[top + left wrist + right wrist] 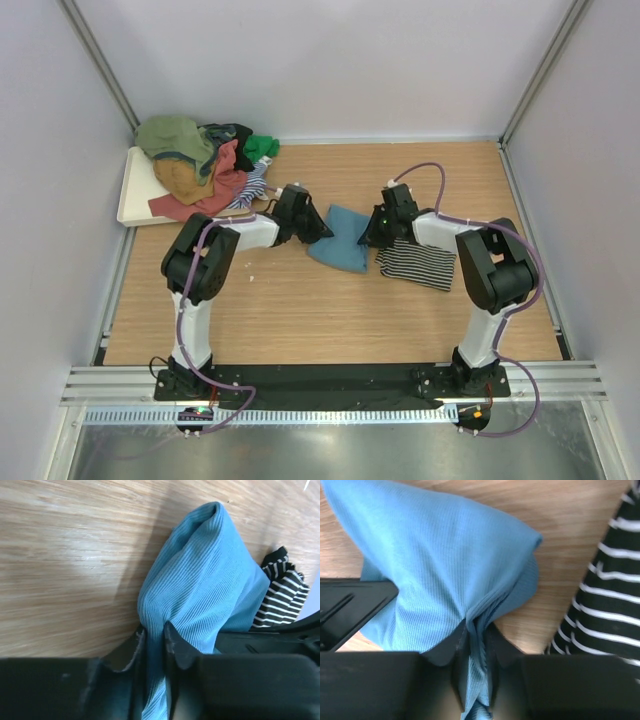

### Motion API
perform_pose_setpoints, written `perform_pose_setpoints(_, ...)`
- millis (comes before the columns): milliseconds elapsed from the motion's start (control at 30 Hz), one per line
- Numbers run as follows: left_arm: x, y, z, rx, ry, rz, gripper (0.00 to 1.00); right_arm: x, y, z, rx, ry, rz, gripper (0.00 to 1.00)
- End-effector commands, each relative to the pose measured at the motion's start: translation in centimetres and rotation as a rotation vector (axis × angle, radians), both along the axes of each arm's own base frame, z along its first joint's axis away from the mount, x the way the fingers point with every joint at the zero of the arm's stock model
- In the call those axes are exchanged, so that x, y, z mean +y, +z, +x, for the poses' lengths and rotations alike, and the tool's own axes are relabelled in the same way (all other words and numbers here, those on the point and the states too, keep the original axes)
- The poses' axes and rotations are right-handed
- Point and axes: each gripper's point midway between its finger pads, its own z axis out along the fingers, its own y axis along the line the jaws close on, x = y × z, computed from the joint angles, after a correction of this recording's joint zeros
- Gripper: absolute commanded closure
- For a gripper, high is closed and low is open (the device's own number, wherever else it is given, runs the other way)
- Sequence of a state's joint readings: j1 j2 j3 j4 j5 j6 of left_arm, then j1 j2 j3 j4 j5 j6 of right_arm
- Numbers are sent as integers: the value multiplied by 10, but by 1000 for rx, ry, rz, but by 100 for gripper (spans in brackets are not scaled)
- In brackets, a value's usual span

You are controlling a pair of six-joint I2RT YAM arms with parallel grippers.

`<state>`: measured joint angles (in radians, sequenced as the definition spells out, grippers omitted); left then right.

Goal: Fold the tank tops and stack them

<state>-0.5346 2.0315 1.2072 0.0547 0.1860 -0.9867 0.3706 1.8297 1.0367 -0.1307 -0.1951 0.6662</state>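
I have both arms on the ribbed teal-blue tank top (340,248), which lies on the wooden worktop (300,310) about midway between the two arms. From overhead it looks like a small, partly folded patch of cloth with its near edge resting on the wood.

My left end effector (322,228) sits at the teal top's left edge. In the left wrist view (154,635) its fingers are pressed together on a bunched fold of that top (210,575), and the cloth rises from the pinch in a rounded ridge.

My right end effector (365,238) sits at the teal top's right edge. In the right wrist view (476,630) it is likewise clamped on a gathered pleat of the same cloth (435,555), which fans out above the pinch.

Just right of the teal top, touching or nearly touching it, lies the thin black-and-white striped tank top (418,265), flat on the wood beneath the right arm. It shows at the right edge of both wrist views (282,595) (605,595).

Well to the left of the teal top and further back is a loose heap of olive, mustard, coral and green tank tops (200,165), sitting partly on a flat white tray (135,190).
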Motion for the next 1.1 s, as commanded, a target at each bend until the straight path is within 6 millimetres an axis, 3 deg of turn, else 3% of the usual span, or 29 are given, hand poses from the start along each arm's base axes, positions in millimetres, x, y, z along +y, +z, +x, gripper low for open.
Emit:
perform_pose_setpoints(0,4,-31,-10,65,13,54,87,17,16,13,-41,37,34,86)
perform_pose_setpoints(67,0,-24,-8,47,5,47,100,23,29,23,-73,64,46,99)
perform_pose_setpoints(167,-9,-8,-5,10,-10,32,100,23,44,28,-102,84,27,99)
perform_pose_setpoints(267,-15,20,-6,-64,-4,41,100,17,65,30,-138,79,-1,99)
perform_pose_setpoints(400,-34,62,-17,-157,-28,21,100,-5,103,25,-197,32,-43,99)
perform_pose_setpoints(500,-51,91,-20,-217,-39,-12,100,-21,116,22,-202,-5,-63,99)
perform_pose_setpoints(600,-82,118,-31,-281,-65,-40,100,-54,117,13,-159,-78,-122,99)
perform_pose_setpoints(767,-122,130,-42,-290,-118,-89,100,-106,125,-1,-149,-181,-137,99)
perform_pose_setpoints(800,-135,130,-45,-298,-135,-93,100,-124,120,-5,-133,-220,-149,99)
perform_pose_setpoints(900,-155,121,-49,-307,-165,-85,100,-147,115,-15,-120,-263,-158,99)
perform_pose_setpoints(933,-164,127,-46,-323,-170,-97,100,-163,112,-16,-107,-296,-158,99)
perform_pose_setpoints(1067,-186,115,-46,-336,-193,-85,100,-191,93,-26,-62,-363,-172,99)
